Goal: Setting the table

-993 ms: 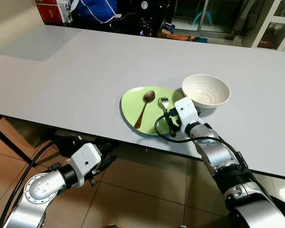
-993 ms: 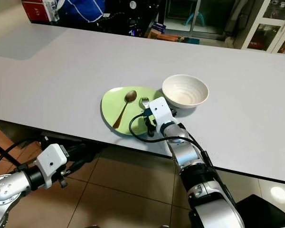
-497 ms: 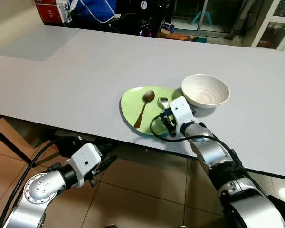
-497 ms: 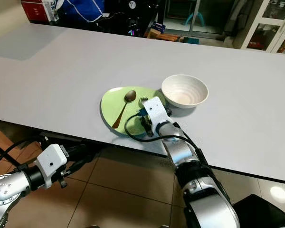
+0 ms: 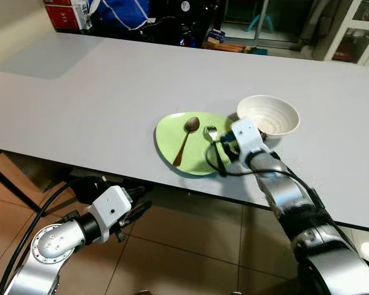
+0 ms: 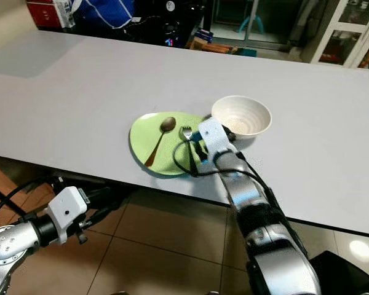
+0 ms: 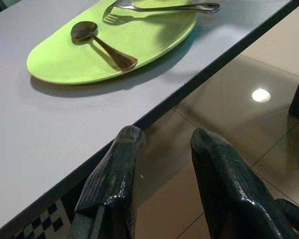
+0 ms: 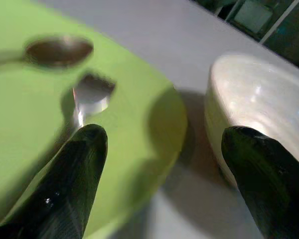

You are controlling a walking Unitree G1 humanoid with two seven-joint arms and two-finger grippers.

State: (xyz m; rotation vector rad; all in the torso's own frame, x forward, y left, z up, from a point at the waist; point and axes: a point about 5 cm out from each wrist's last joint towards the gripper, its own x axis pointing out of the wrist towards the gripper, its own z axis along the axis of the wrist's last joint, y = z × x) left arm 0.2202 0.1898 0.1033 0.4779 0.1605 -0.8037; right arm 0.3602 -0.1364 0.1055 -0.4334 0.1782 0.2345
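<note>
The right gripper point(image 8: 164, 164) reached over the table edge, fingers spread wide above the round lime-green plate point(image 5: 172, 138); the silver metal fork point(image 5: 211, 134) lay below them, beside the white ribbed bowl point(image 5: 269, 115); the left gripper point(image 7: 162, 164) hung below the table, slightly parted.

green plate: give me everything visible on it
The green plate is a flat, glossy lime oval lying near the table's front edge. A brown spoon lies on it, bowl toward the far side, and a silver fork lies beside that. The white bowl sits close beside it. The right hand, open, hovers over the plate's edge by the bowl.
</note>
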